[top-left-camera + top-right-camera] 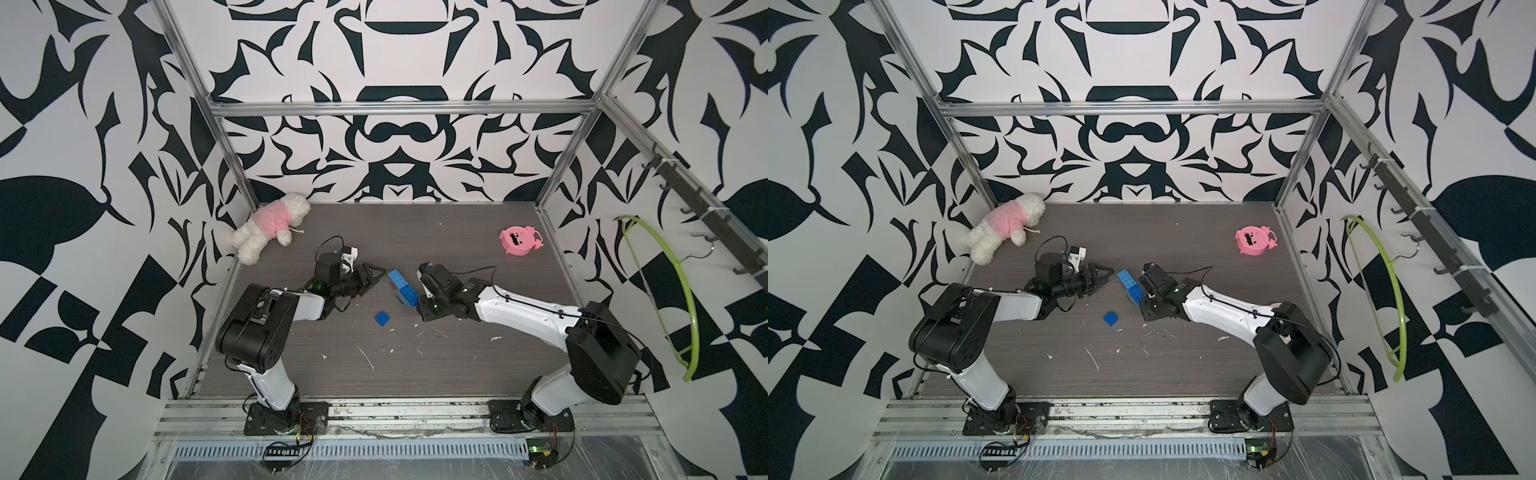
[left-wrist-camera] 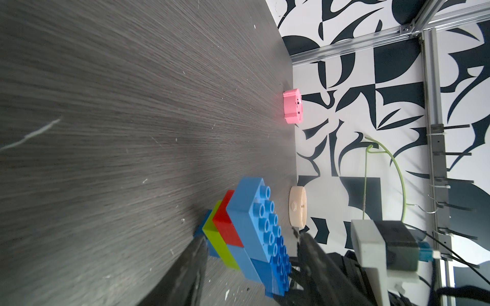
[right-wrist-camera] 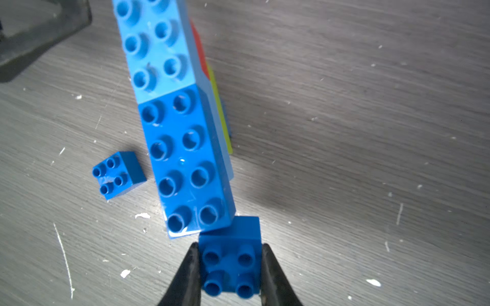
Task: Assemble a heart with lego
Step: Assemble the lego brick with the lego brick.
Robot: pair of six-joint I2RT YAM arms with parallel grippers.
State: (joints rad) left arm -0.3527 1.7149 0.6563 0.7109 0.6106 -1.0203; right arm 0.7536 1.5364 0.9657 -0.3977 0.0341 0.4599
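Note:
The heart (image 1: pixel 402 286) (image 1: pixel 1130 287) is a stepped cluster of blue bricks with lime green and red layers, standing on edge mid-table in both top views. My left gripper (image 1: pixel 376 278) (image 2: pixel 250 235) is open, its fingers on either side of the cluster's near end, with table showing past the green layer. My right gripper (image 3: pixel 230 245) is shut on a dark blue 2x2 lego brick (image 3: pixel 230 265), which sits right at the end of the cluster's studded face (image 3: pixel 185 148). A loose blue 2x2 brick (image 1: pixel 382 318) (image 1: pixel 1111 318) (image 3: pixel 118 174) lies studs-up beside the cluster.
A white plush dog in a pink shirt (image 1: pixel 270 226) lies at the back left corner. A pink round toy (image 1: pixel 519 240) (image 2: pixel 293 110) sits back right. A beige round disc (image 2: pixel 298 206) lies to the right of the cluster. A green hanger (image 1: pixel 665 291) hangs on the right wall.

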